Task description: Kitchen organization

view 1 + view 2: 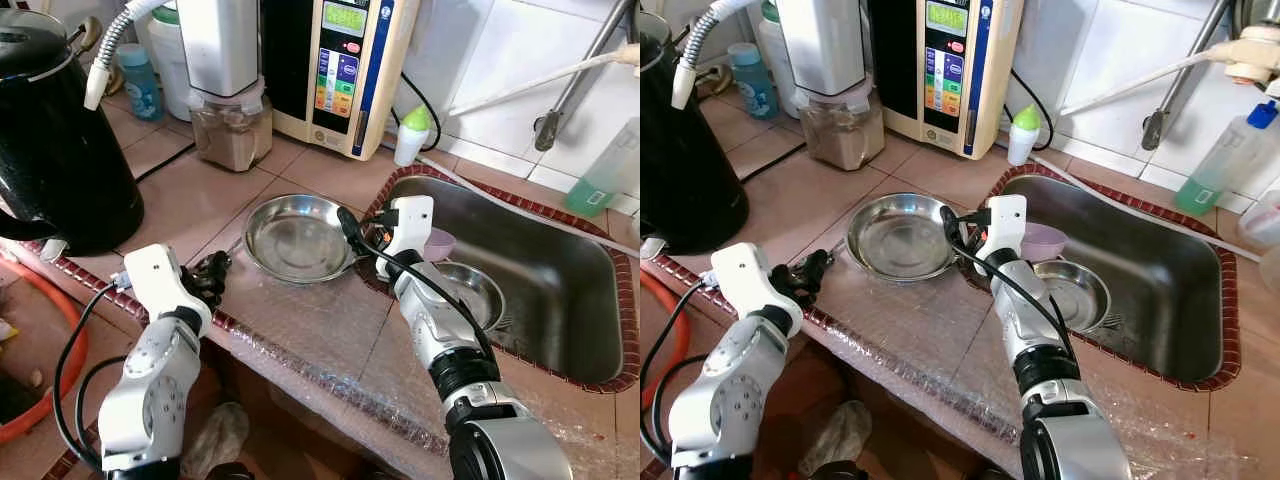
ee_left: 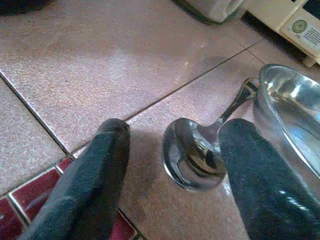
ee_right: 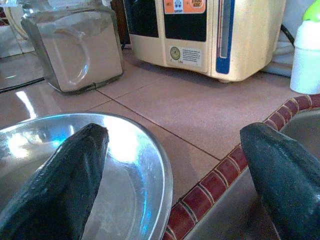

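The left hand (image 2: 170, 165) is hovering low over the tiled surface (image 1: 190, 200) with fingers spread wide around the spoon (image 2: 195, 157) — probably lining up to pick it up. The spoon is lying beside the steel bowl (image 1: 297, 238). The right hand (image 3: 175, 170), also wide open, is reaching out level at the bowl's rim by the sink (image 1: 560, 290).

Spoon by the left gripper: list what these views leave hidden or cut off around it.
- Spoon: handle end hidden behind the steel plate rim, left wrist view.
- Left gripper: hides the spoon bowl in the eye views.
- Bowl in the sink: partly covered by the right arm.
- Black kettle: cut by the frame edge.
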Available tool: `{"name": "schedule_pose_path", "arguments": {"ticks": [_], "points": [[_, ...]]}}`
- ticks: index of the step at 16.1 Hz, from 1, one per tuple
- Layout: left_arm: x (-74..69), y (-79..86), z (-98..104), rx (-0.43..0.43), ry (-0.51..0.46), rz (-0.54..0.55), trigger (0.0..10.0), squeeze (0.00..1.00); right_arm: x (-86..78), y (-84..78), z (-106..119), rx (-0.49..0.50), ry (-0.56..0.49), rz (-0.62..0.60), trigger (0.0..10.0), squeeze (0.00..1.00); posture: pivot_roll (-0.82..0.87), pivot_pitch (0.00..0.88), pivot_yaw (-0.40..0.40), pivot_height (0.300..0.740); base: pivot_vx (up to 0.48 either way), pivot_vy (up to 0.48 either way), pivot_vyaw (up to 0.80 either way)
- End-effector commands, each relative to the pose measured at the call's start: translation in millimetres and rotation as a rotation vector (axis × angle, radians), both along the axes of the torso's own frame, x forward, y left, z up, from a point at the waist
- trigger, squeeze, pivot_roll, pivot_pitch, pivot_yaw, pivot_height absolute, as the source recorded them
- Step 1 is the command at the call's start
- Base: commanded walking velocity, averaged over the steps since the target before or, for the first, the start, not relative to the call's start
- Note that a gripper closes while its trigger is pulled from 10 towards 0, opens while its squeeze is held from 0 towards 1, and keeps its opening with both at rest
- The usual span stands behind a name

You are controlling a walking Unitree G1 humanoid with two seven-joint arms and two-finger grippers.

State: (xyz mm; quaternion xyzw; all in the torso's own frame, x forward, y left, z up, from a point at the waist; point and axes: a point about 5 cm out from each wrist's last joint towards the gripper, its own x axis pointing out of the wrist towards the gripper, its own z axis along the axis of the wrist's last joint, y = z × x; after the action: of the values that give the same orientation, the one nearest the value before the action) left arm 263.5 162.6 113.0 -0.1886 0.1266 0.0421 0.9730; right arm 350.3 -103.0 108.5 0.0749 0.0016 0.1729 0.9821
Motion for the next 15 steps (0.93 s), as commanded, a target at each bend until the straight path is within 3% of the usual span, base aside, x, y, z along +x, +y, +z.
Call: {"name": "schedule_pose_path", "arguments": {"ticks": [1,4,11,15], "points": [[1.2,-4.1,-9,-0.022,0.062,-0.008,0.0,0.00,2.5,-2.2,2,0.001,-0.001,-0.006,10.0,0.00,0.15,0.000,-0.051,0.740,0.000,0.000,0.00],[3.8,-3.7,-8,0.034,0.112,-0.044,0.0,0.00,2.1,-3.8,1,0.009,0.002,-0.021,10.0,0.00,0.15,0.000,-0.039,0.740,0.000,0.000,0.00],[27.9,17.0,-1,0.130,0.033,0.047,0.0,0.00,3.2,-6.9,1,0.031,0.007,-0.054,10.0,0.00,0.14,0.000,-0.021,0.740,0.000,0.000,0.00],[47.3,21.6,10,0.166,-0.069,0.069,0.0,0.00,4.0,-8.1,2,0.030,0.005,-0.063,10.0,0.00,0.14,0.000,-0.024,0.740,0.000,0.000,0.00]]}}
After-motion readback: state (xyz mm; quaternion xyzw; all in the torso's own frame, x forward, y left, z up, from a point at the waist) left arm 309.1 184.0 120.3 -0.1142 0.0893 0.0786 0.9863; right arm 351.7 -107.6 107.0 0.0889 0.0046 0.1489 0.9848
